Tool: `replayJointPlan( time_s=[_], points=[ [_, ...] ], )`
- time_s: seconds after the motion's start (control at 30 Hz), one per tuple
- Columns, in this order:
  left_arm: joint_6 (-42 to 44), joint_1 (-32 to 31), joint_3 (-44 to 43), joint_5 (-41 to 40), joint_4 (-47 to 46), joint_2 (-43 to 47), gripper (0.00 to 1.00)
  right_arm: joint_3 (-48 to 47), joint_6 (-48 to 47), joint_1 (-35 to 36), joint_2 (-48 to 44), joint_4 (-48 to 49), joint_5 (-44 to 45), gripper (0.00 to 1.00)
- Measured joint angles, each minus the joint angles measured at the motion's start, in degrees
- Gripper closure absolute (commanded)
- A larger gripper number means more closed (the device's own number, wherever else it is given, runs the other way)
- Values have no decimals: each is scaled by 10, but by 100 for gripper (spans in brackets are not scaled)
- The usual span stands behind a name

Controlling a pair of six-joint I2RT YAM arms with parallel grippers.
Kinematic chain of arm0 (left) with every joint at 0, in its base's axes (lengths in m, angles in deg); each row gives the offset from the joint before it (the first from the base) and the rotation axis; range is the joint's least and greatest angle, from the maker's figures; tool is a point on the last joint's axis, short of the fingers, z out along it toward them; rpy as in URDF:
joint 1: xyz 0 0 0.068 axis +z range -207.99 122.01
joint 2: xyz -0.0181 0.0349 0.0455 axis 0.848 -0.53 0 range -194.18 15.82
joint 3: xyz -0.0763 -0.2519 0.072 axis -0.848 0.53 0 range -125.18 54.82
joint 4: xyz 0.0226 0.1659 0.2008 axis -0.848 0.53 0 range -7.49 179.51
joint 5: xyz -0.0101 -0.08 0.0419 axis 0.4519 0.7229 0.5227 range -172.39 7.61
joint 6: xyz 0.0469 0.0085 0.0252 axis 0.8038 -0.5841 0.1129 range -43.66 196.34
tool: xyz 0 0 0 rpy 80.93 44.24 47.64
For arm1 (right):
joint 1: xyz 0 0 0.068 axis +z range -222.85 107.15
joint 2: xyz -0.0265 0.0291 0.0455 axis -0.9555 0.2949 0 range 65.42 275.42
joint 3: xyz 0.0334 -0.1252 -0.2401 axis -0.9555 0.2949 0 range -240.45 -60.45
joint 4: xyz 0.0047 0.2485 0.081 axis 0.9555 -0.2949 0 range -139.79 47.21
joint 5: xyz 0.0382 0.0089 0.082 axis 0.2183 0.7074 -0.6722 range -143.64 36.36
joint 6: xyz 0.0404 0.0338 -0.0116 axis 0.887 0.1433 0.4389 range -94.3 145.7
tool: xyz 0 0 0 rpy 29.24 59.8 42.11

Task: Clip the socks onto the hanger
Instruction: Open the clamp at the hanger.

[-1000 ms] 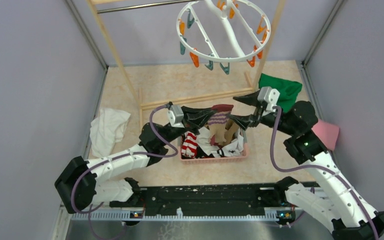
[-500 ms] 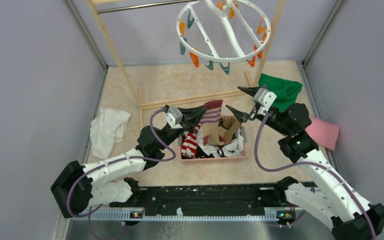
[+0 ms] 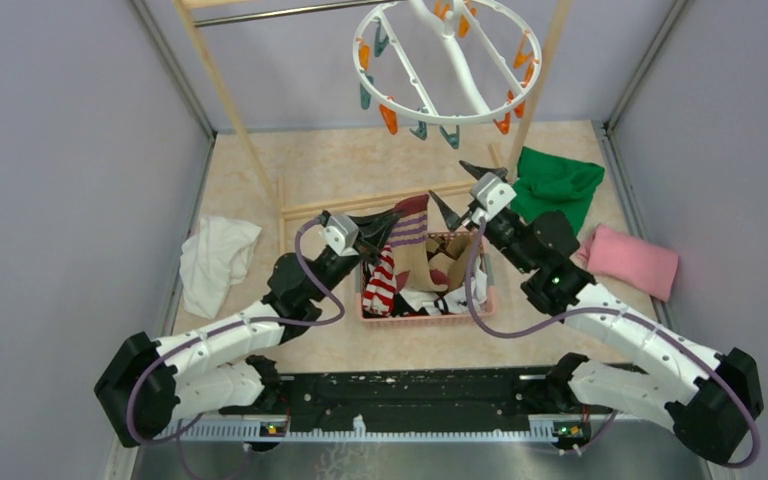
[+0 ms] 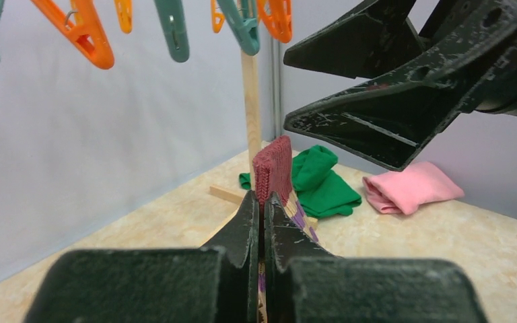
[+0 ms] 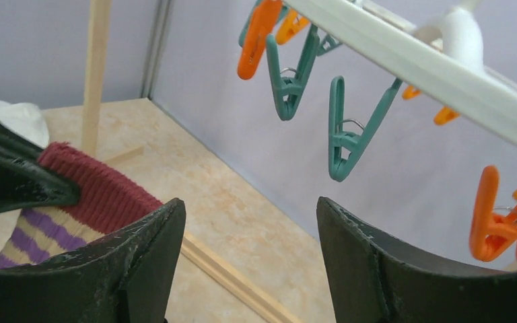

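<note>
A tan and purple striped sock (image 3: pixel 411 221) hangs over the basket, pinched at its maroon cuff (image 4: pixel 274 163) by my left gripper (image 3: pixel 384 231), which is shut on it (image 4: pixel 264 199). My right gripper (image 3: pixel 447 181) stands open just right of the sock with nothing between its fingers (image 5: pixel 250 205); the cuff (image 5: pixel 101 192) lies beside its left finger. The hanger (image 3: pixel 447 60), a white ring with orange and teal pegs, hangs above and behind both grippers. A teal peg (image 5: pixel 350 131) hangs straight ahead in the right wrist view. More socks, one red-and-white striped (image 3: pixel 380 286), lie in the basket.
The pink basket (image 3: pixel 426 316) sits mid-floor. A green cloth (image 3: pixel 558 184) and a pink cloth (image 3: pixel 631 259) lie to the right, a white cloth (image 3: pixel 216 256) to the left. The wooden rack frame's base rail (image 3: pixel 360 205) and post (image 4: pixel 250 101) stand just behind the grippers.
My right gripper has swung back toward the hanger and opened wider. The left gripper has moved the striped sock slightly down and left.
</note>
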Motion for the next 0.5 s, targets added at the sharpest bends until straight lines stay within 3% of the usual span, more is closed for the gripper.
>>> replayJointPlan(
  time_s=[0.23,0.5],
  points=[
    [0,19,0,-2,2,0,100,-31,29,26,56,37,139,43],
    [-4,22,0,-2,-8,-20,100,-44,24,27,60,82,188,43]
  ],
)
